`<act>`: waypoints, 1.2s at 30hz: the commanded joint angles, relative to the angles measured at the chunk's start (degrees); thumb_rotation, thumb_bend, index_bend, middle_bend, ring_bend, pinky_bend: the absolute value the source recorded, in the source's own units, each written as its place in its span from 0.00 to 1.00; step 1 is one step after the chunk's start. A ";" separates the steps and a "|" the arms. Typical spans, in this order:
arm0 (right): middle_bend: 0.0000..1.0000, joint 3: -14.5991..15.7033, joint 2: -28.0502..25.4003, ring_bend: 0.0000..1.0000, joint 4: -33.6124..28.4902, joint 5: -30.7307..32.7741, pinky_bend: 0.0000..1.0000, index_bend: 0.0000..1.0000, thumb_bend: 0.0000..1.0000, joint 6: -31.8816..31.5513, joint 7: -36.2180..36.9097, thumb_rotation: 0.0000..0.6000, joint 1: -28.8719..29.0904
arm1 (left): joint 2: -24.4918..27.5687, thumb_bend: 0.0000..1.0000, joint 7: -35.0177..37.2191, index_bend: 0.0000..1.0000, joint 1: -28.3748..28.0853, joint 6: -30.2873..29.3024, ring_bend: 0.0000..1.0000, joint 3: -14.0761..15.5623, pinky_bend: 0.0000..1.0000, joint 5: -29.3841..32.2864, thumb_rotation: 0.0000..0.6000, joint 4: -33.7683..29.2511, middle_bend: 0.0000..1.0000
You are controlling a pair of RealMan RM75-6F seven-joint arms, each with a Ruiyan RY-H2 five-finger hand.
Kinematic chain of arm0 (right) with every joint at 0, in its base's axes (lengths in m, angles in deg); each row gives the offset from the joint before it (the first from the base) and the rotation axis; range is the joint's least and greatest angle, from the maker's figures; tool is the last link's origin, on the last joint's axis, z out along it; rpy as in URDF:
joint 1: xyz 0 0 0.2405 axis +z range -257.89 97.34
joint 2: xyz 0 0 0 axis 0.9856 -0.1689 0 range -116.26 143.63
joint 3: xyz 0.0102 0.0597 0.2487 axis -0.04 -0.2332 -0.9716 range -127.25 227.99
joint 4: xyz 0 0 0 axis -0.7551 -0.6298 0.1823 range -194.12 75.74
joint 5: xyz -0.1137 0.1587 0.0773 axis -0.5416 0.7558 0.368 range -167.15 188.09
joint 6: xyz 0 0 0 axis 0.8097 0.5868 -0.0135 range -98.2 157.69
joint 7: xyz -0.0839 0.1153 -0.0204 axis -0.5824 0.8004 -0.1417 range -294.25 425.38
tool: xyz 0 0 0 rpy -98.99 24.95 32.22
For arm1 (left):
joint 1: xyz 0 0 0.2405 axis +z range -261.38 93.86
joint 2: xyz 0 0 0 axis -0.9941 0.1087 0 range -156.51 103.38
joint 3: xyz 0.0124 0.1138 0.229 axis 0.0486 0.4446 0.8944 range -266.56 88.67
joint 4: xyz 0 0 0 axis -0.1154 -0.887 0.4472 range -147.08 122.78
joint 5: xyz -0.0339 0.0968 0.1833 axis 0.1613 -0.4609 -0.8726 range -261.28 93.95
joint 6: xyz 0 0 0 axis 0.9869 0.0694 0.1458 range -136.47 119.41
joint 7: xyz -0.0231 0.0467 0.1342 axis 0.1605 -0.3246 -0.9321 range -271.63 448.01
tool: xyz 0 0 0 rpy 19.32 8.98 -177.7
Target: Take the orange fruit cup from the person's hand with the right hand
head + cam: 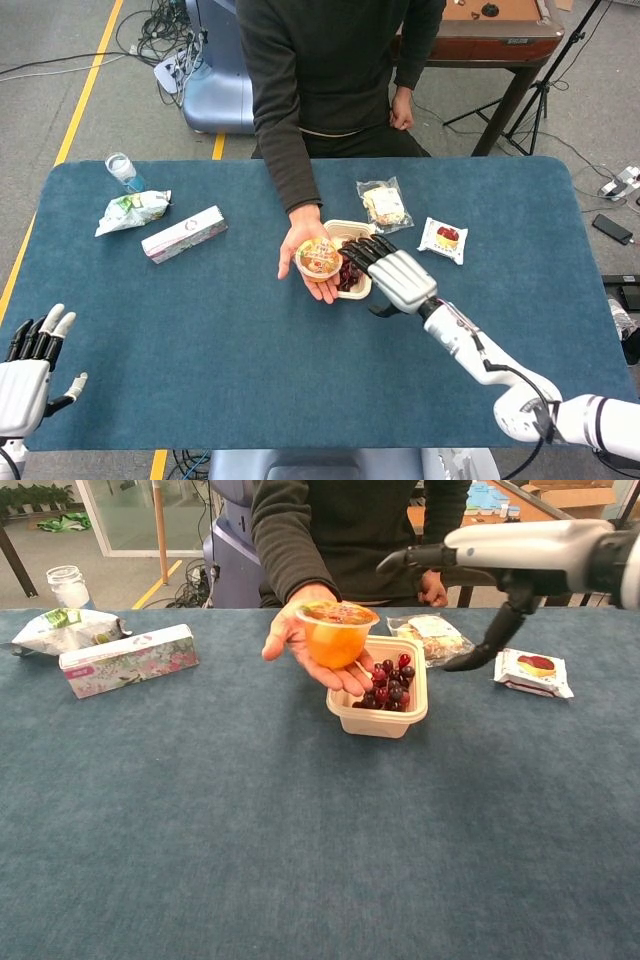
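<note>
- The orange fruit cup (317, 259) sits upright on the person's hand (303, 252), held above the blue table (200, 340) near its centre.
- The right hand (390, 275), fingers spread and holding nothing, hovers at the cup's 3 o'clock over the tray of cherries (386, 694), not touching the cup.
- The left hand (28, 368) hovers spread over the table's 8 o'clock corner, holding nothing.

Table cover (200, 830): matt blue cloth, finely napped. Orange fruit cup (335, 635): glossy translucent plastic, printed film lid. Right hand (395, 275): smooth silver-and-black hard shell, plastic-looking.
</note>
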 commanded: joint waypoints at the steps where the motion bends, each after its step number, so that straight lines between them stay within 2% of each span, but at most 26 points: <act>1: 0.06 -1.61 3.68 0.00 3.28 5.05 0.03 0.02 0.19 2.09 -1.90 1.00 4.39 | 0.06 0.30 0.02 0.02 0.09 -0.09 0.00 0.05 0.00 -0.08 1.00 -0.08 0.00; 11: 0.06 -1.82 9.41 0.00 9.67 15.42 0.03 0.02 0.19 4.57 -4.08 1.00 13.17 | 0.16 0.30 -0.04 0.02 0.50 -0.44 0.00 0.18 0.00 -0.12 1.00 -0.12 0.00; 23: 0.08 -0.61 13.49 0.00 14.75 22.72 0.04 0.02 0.20 5.57 -4.37 1.00 19.82 | 0.35 0.30 0.51 0.02 0.92 -0.73 0.00 0.14 0.00 0.21 1.00 0.30 0.00; 25: 0.10 -0.48 13.98 0.00 15.30 22.77 0.08 0.04 0.25 4.97 -4.07 1.00 20.26 | 0.37 0.30 0.60 0.02 1.02 -0.85 0.00 0.09 0.00 0.30 1.00 0.37 0.00; 28: 0.16 -0.33 14.57 0.01 15.94 22.17 0.19 0.14 0.33 3.76 -3.39 1.00 20.37 | 0.42 0.30 0.72 0.02 1.11 -0.92 0.00 0.09 0.00 0.32 1.00 0.42 0.00; 34: 0.26 -0.50 15.89 0.14 17.18 19.40 0.41 0.32 0.44 0.26 -1.41 1.00 19.61 | 0.33 0.30 0.67 0.02 1.11 -0.79 0.00 0.10 0.00 0.27 1.00 0.50 0.00; 36: 0.27 -0.61 16.31 0.17 17.58 18.13 0.45 0.36 0.45 -0.64 -0.32 1.00 19.18 | 0.33 0.30 0.61 0.02 1.12 -0.77 0.00 0.10 0.00 0.26 1.00 0.48 0.00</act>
